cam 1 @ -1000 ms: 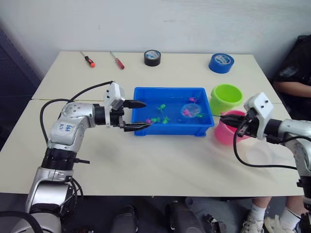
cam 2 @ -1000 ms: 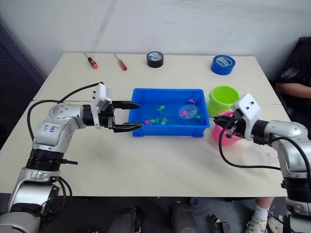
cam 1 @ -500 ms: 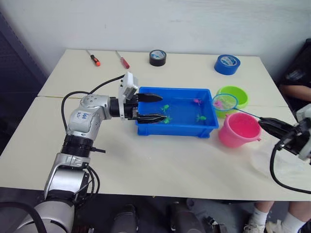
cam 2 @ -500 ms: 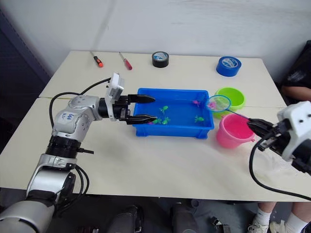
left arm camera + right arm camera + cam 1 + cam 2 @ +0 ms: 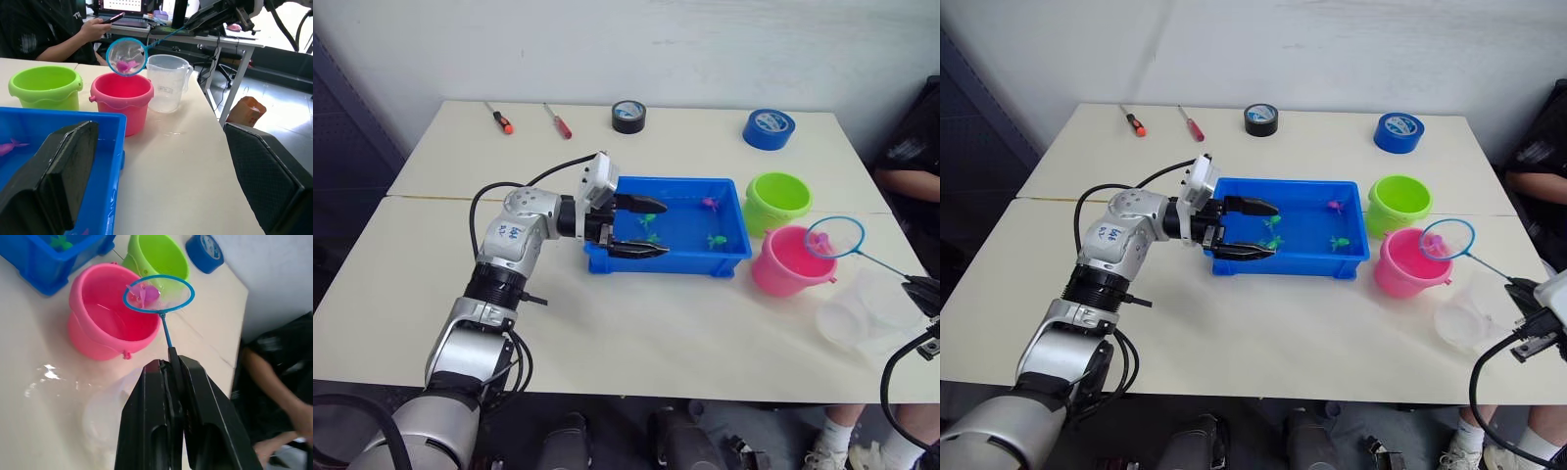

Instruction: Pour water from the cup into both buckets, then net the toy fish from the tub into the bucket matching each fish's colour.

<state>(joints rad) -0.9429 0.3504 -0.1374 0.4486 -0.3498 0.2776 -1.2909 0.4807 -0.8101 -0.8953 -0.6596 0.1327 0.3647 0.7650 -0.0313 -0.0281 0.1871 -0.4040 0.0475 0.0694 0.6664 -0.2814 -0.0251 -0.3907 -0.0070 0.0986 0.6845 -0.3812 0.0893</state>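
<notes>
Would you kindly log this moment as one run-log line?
right hand: shut on net handle | net: pink fish inside, above pink bucket | left hand: open at tub

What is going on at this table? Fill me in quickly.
The robot is sorting toy fish by colour. Its right gripper is shut on the handle of the net, which holds a pink fish above the pink bucket, not yet tipped in. The left gripper is open at the near left corner of the blue tub, where a few green and pink fish remain in water. The green bucket stands behind the pink one, and the clear cup beside it.
</notes>
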